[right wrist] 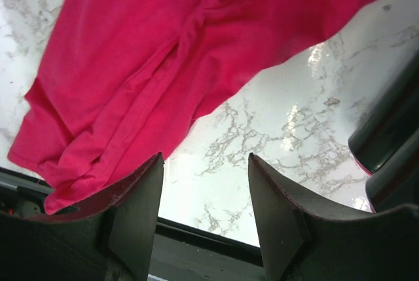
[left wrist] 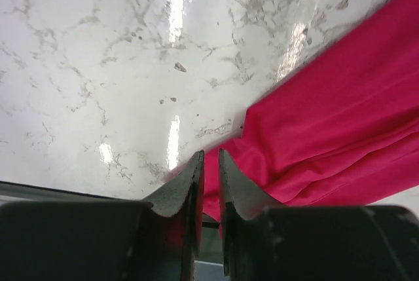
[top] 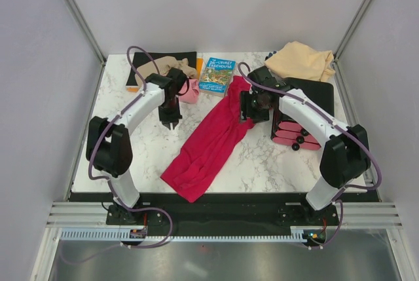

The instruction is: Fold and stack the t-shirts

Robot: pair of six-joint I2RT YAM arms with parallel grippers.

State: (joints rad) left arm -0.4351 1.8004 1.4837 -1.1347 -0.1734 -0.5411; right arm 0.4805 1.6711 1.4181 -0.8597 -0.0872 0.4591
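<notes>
A crimson red t-shirt (top: 211,142) lies rumpled in a long diagonal strip across the marble table (top: 147,156). It also fills the right of the left wrist view (left wrist: 334,124) and the upper left of the right wrist view (right wrist: 157,52). Far left, a tan-brown shirt (top: 177,65) sits on a black mat, with a pink shirt (top: 190,91) beside it, partly hidden by my left arm. A peach-cream shirt (top: 301,61) lies at the back right. My left gripper (top: 171,124) (left wrist: 211,153) hangs over bare marble left of the red shirt, jaws a narrow slit apart, empty. My right gripper (top: 247,116) (right wrist: 206,160) stands open and empty at the red shirt's upper right edge.
A blue illustrated book (top: 218,74) lies at the back centre. A black mat (top: 317,90) lies at the right, and a pink-and-black object (top: 292,133) sits under my right arm, also seen at the right wrist view's edge (right wrist: 393,143). The table's dark front edge (top: 216,197) is near.
</notes>
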